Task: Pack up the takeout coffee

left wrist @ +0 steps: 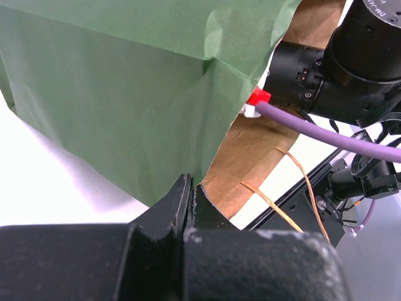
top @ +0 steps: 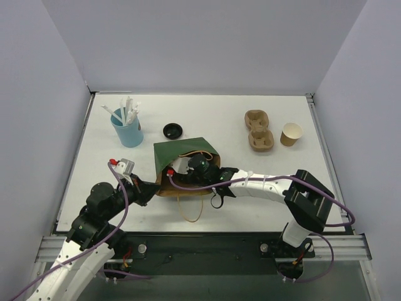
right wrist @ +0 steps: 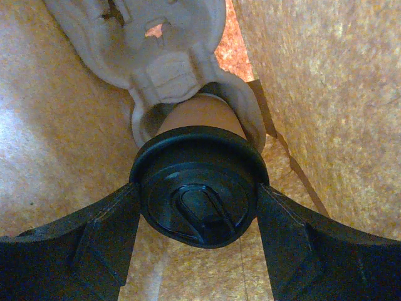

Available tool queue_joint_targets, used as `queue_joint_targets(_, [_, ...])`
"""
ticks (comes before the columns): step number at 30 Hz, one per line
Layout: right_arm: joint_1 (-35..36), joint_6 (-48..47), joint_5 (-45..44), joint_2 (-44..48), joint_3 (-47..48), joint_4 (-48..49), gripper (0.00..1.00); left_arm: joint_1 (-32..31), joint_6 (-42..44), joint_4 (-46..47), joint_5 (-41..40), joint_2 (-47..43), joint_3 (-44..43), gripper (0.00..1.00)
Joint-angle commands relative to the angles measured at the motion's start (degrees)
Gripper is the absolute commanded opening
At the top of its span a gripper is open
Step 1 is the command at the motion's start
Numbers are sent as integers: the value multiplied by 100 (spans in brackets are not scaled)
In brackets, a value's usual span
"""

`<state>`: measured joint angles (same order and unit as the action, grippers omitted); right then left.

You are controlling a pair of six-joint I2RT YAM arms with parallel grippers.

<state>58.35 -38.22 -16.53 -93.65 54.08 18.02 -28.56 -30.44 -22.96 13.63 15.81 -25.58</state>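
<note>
Jaws of right gripper (right wrist: 197, 191): clamped on lidded coffee (right wrist: 200, 163), its base seated beyond them in carrier (right wrist: 156, 69) inside bag (right wrist: 326, 94). Left gripper (left wrist: 190, 188): jaws together, pinching bag edge. Left to do, probably: release, withdraw.

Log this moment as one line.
left gripper: shut on paper bag rim | right gripper: inside bag, holding takeout coffee | coffee: seated in carrier
</note>
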Motion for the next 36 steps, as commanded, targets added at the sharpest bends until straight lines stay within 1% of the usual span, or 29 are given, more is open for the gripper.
queue_joint_targets(1, [-148, 297, -157, -224, 85, -80, 51, -71, -33, 81, 105, 1, -289, 0])
queue_joint_targets(3, [-139, 350, -148, -198, 85, -71, 59, -71, -33, 38, 53, 27, -316, 0])
queue_joint_targets(4, [-131, 341, -113, -120, 85, -105, 66, -71, -24, 20, 17, 36, -342, 0])
queue_joint_targets(5, [-122, 333, -78, -75, 93, -141, 69, -71, -24, -6, 0, 62, -359, 0])
queue_joint_targets(7, [-131, 350, -17, 91, 111, -281, 78, -71, -15, -68, -35, 89, -386, 0])
queue_joint_targets(13, [-148, 332, 168, 417, 128, -711, 87, -71, -94, -121, -150, 106, -395, 0])
queue_joint_targets(23, [-192, 482, 344, 690, 427, -1380, 86, -71, -59, -384, -281, 246, -641, 0])
queue_joint_targets(26, [-192, 604, 353, 742, 576, -1705, 82, -71, -41, -586, -343, 352, -790, 0])
queue_joint_targets(36, [-183, 991, 440, 927, 998, -2697, 81, -71, -94, -806, -264, 528, -1124, 0])
